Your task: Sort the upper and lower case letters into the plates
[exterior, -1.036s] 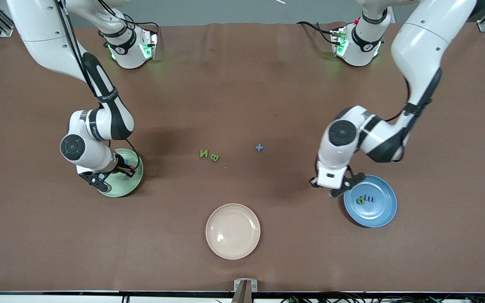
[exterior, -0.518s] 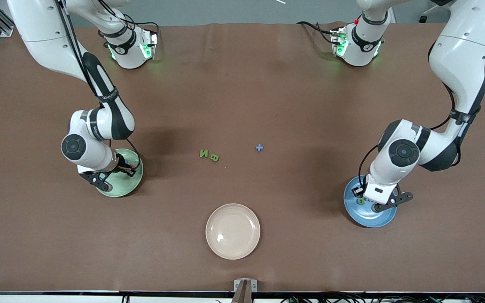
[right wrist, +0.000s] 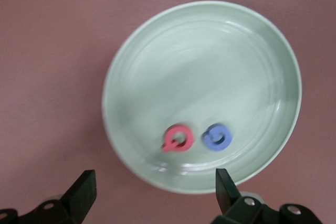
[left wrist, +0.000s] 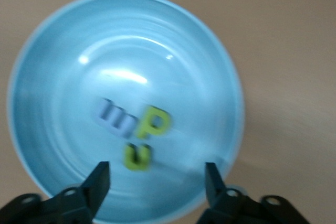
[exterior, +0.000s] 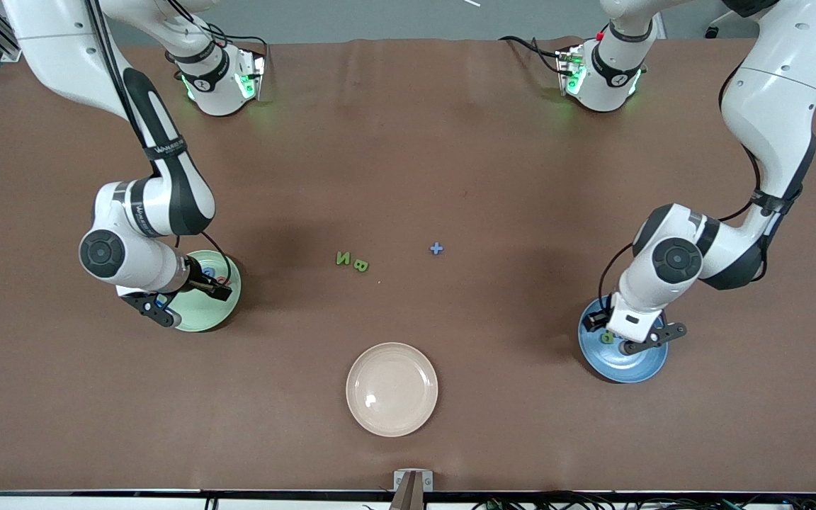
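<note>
Brown surface [exterior: 408, 142]: left hand [left wrist: 155, 182], spread empty, is hung over the blue plate [exterior: 645, 368]; right hand [right wrist: 152, 190], likewise, over the mint plate [exterior: 213, 312]. Loose letters [exterior: 352, 261], seemingly light and stiff, are best pinched across their flat edges.

Right wrist view: the mint green plate [right wrist: 157, 66] is seen from above, sitting on the brown desk [right wrist: 47, 51]. Two small letter pieces are seen inside the plate, lying flat on its floor: a red round one [right wrist: 178, 138] and a blue round one [right wrist: 217, 136]. They are just beside each other, with a narrow gap between them. Which letters they are cannot be told. The right claw [right wrist: 152, 195] is seen over the plate's rim, fingers [right wrist: 84, 190] spread wide apart with nothing between them. No contact is seen between the fingers and the plate or the pieces.
</note>
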`<action>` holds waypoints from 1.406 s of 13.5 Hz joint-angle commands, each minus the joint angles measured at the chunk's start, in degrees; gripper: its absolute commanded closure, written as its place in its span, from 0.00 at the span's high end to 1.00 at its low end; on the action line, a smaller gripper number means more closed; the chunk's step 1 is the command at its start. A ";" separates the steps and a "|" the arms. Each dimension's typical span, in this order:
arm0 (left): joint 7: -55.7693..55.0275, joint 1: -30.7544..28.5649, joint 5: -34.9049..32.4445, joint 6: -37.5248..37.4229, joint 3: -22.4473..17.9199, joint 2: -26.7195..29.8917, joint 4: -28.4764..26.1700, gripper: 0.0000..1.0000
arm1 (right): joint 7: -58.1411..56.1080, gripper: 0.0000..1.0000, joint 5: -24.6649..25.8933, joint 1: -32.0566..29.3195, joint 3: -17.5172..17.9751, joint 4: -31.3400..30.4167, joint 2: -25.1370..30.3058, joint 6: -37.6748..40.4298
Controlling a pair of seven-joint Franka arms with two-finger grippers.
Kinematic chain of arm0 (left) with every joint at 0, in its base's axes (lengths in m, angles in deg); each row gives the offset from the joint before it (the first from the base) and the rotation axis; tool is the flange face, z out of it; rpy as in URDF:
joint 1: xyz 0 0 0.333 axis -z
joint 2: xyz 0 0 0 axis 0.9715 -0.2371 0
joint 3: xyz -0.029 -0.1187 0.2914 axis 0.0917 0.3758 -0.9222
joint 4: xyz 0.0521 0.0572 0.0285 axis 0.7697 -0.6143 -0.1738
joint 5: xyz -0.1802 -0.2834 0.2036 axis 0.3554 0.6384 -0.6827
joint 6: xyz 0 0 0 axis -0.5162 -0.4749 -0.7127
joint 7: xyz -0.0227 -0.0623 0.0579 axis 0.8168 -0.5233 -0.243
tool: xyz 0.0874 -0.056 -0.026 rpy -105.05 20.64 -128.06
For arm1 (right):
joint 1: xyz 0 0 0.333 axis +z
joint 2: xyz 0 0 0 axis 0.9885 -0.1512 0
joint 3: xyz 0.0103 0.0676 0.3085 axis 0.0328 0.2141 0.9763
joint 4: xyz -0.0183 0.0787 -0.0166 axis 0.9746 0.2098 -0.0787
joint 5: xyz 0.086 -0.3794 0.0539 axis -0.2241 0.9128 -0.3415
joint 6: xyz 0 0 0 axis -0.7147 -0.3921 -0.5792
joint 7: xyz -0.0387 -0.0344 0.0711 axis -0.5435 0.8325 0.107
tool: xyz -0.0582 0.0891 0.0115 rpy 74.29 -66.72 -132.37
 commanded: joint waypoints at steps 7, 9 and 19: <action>-25.57 12.15 -0.49 -0.17 6.26 0.07 -2.86 0.97 | 22.31 1.00 -1.74 15.60 0.20 -1.13 -1.07 -7.94; -31.63 16.20 -0.49 -0.17 6.26 -0.81 -2.86 0.96 | 21.90 1.00 -1.48 17.98 0.20 -1.22 -2.13 -9.10; -45.81 27.81 -0.22 0.98 5.73 -7.31 0.47 0.73 | 3.44 0.95 -1.12 25.54 0.38 -4.72 -4.24 -15.94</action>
